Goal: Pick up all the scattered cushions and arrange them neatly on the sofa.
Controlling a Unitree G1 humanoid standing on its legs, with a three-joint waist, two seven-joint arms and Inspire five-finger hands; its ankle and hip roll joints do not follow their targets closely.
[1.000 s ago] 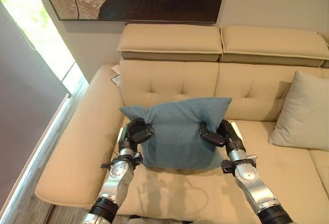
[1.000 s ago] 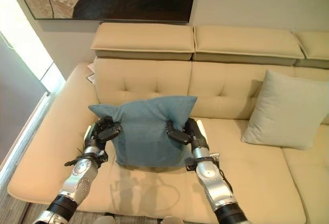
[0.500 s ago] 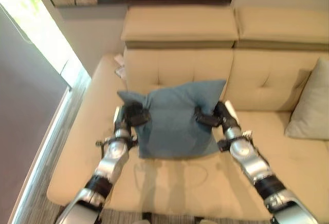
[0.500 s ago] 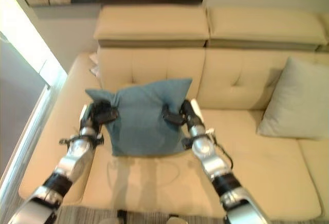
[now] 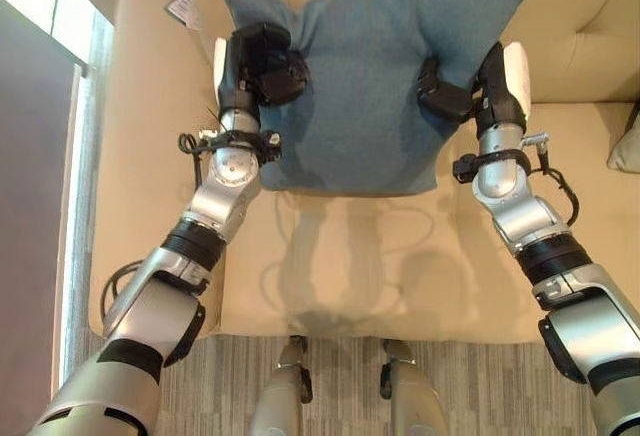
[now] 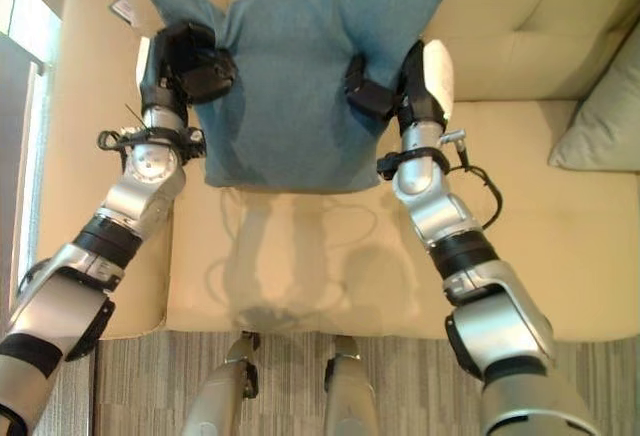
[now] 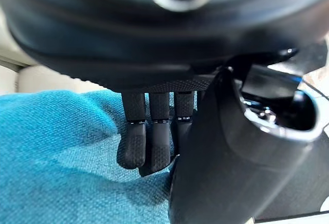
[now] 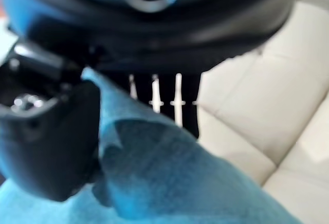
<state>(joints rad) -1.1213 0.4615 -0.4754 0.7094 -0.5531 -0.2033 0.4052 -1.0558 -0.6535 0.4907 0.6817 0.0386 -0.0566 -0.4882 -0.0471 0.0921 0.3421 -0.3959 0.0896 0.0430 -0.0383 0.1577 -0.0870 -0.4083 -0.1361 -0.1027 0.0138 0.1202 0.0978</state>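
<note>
Over the seat of the cream leather tufted sofa (image 5: 330, 256), a square blue fabric cushion (image 5: 365, 86) is held upright between the two hands, its upper corners clear in front of the tufted backrest and its lower edge just above the seat, with a shadow under it. The left hand (image 5: 262, 61) grips the cushion's left edge near the upper corner; in the left wrist view its dark fingers (image 7: 149, 144) curl down into the blue cloth with the thumb closing against them, so the fabric is pinched. The right hand (image 5: 455, 96) clamps the opposite edge at about the same height, a fold of blue cloth caught between its thumb and its fingers (image 8: 164, 98), which stand behind the fabric in the right wrist view. A pale grey-beige fabric cushion (image 6: 600, 116) leans on the sofa well off to the right, apart from the blue one. A small white paper tag (image 5: 185, 4) lies on the sofa's left armrest, just beside the cushion's upper left corner. Grey striped carpet (image 5: 460, 396) covers the floor in front of the sofa.
</note>
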